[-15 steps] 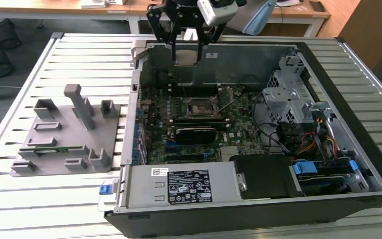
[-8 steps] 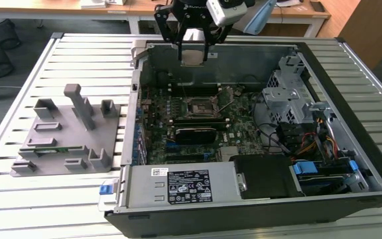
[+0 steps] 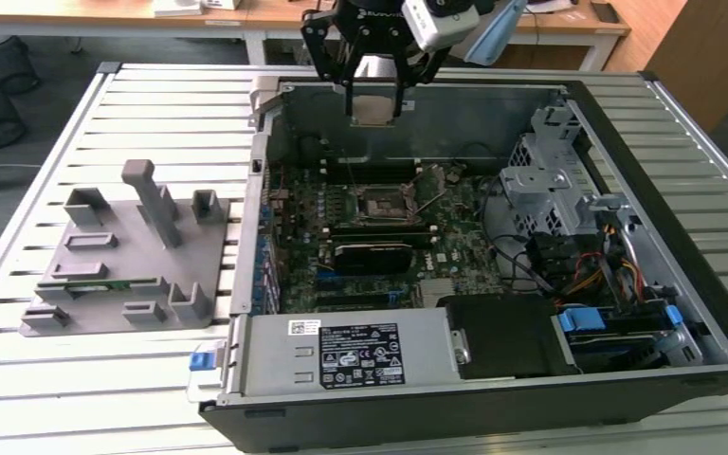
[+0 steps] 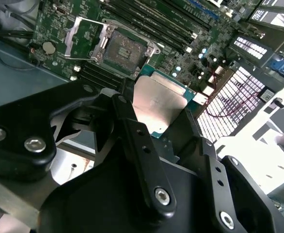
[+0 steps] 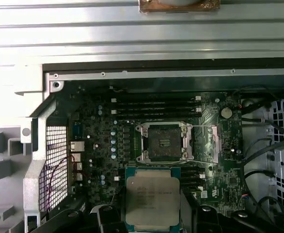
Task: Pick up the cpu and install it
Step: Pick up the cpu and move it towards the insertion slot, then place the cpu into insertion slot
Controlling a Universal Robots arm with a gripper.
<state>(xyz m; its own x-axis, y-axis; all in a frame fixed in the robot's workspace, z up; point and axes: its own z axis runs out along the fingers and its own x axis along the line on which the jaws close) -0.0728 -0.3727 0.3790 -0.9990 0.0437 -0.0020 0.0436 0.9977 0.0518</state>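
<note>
Gripper [image 3: 375, 102] up high over the open computer case [image 3: 491, 114], black fingers pinching the cpu [image 5: 152, 201] by its opposite edges, I'd say, though the contact itself is partly hidden. Chip hangs clear above the green motherboard [image 5: 98, 145], short of the open socket [image 5: 164, 142]. It's a light, stiff little square with a matte silvery lid and thin green rim, probably fragile underneath, so the edges are the place to hold, and that smooth metal could slip
</note>
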